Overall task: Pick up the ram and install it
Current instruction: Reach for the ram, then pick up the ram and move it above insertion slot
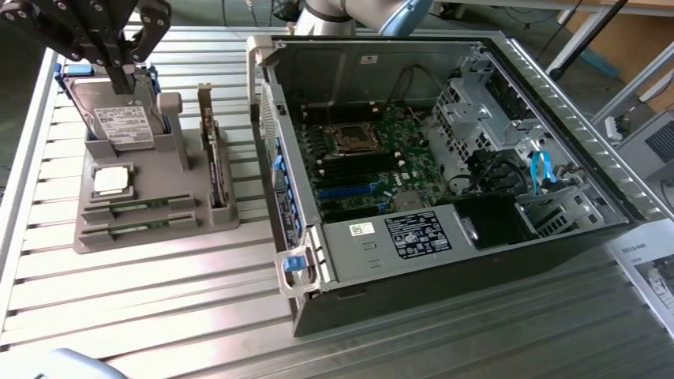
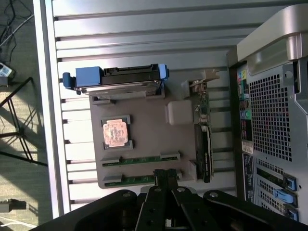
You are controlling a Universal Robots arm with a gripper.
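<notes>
while the gripper [image 2: 166, 174] hangs above the grey tray [image 2: 144, 120], its fingers are pressed together with nothing between them. the ram [image 2: 139, 159] is seen standing on edge in a tray slot, with a second ram stick [image 2: 137, 179] just beside it. in the wrist view the closed tips are lined up over that second stick. the open computer case [image 1: 474, 300] is noted at the exterior view's right of the tray.

Bright daylight, sheen on the slatted metal table [image 1: 158, 308] — dim inside the computer case [image 1: 443, 300], soft shadows
</notes>
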